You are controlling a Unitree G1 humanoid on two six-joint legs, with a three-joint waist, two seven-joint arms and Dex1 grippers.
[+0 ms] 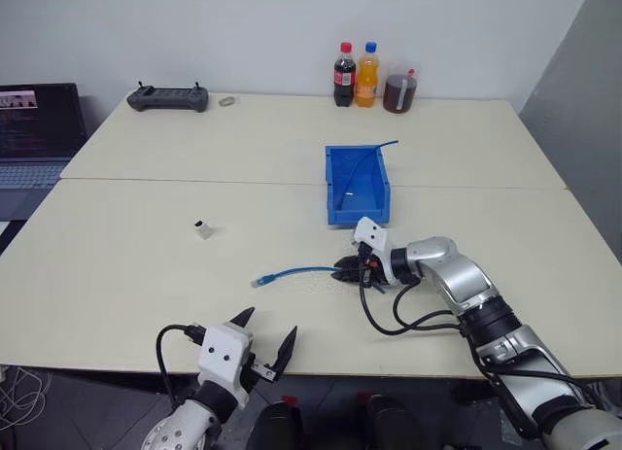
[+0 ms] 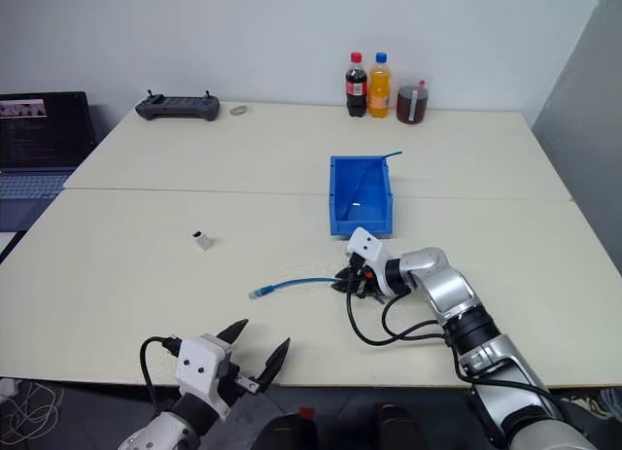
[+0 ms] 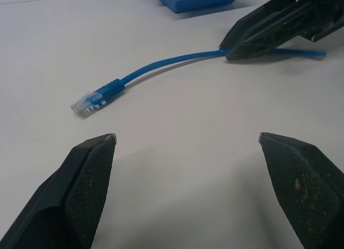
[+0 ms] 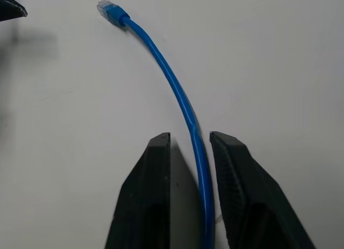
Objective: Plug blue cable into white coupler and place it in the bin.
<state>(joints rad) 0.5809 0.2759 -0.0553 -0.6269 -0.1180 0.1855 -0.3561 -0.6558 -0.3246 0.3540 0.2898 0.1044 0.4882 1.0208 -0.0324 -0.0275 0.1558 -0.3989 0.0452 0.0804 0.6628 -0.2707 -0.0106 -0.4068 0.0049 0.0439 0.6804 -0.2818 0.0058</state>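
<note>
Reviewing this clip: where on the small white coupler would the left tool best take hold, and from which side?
Probably across the white coupler's two side faces, coming down from above. It is a tiny block standing alone on the table, apart from the blue cable, its dark socket face to keep uncovered. The left tool is open.

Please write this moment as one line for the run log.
left gripper: open, free | right gripper: jaws either side of blue cable on table | white coupler: unplugged, apart | bin: another blue cable inside
</note>
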